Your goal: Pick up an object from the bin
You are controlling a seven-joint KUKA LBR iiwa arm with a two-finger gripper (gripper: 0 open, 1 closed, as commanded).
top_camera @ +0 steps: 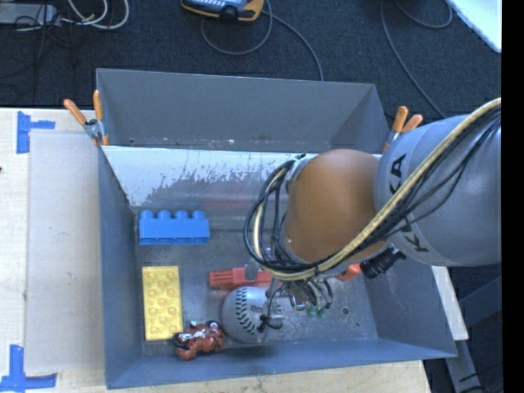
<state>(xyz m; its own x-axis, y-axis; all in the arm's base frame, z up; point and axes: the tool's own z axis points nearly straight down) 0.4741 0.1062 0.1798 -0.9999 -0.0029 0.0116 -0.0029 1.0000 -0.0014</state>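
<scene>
Bin [229, 113]: grey sheet metal, matt, its rear slope scuffed and streaked pale. Blue brick [173, 226] and yellow studded plate [161, 301] — smooth moulded plastic with a slight gloss. Round grey piece [244, 313]: ribbed, dull sheen, material not discernible. Orange wrist cover [332, 203] — smooth, satin. Arm housing [450, 195]: smooth grey finish. Cables [260, 219]: smooth black and yellow sheathing.

I see the bin [237, 109] lit fairly brightly from above. A pale glare streaks across its sloping far wall, while the upright wall above that sits in flatter shade. The arm [458, 195] casts a soft shadow on the bin's bottom beneath its orange cover [336, 199], whose top carries a dull sheen, and the carpet [164, 47] beyond stays dark.
</scene>
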